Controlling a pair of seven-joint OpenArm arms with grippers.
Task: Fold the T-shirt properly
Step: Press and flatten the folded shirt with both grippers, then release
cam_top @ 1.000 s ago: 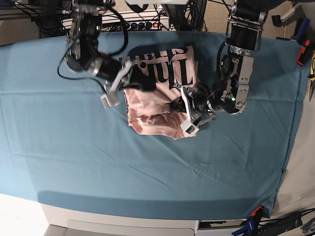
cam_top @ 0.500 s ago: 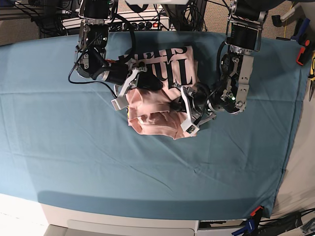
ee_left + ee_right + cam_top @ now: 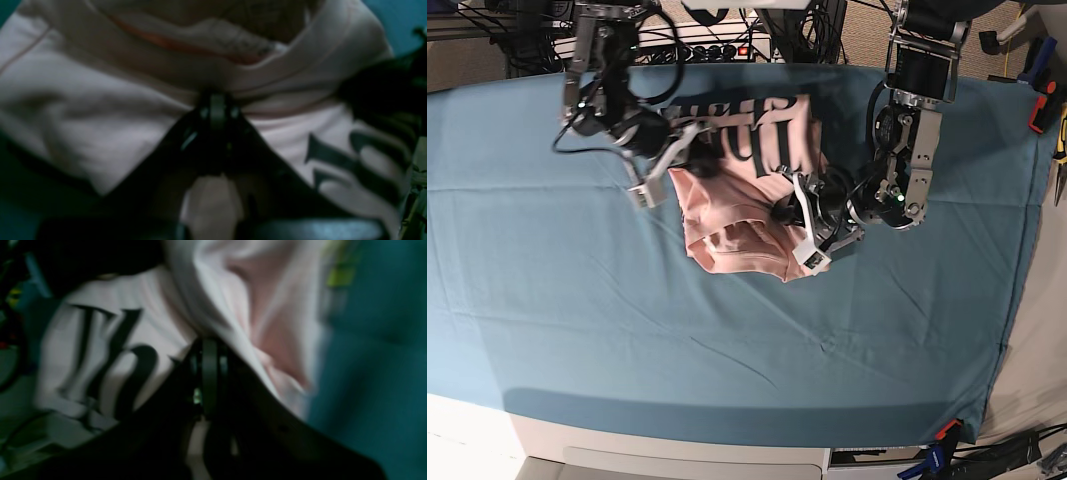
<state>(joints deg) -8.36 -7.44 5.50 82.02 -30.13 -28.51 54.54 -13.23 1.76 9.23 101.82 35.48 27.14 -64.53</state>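
I've both grippers, left (image 3: 795, 205) & right (image 3: 695, 160), pinching shirt (image 3: 747, 205) edges; should lift evenly, w/ cloth kept taut.

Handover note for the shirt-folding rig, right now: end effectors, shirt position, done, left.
Left end effector: shut, pinching the T-shirt at its right edge in the base view.
Right end effector: shut on the T-shirt at its upper left edge, just beside the black lettering.
T-shirt: bunched in a rough stack at the upper middle of the teal cloth sheet, lettered panel at the far side.
Done: partly folded.
Left: flatten the crumpled near part, finish the fold, release.
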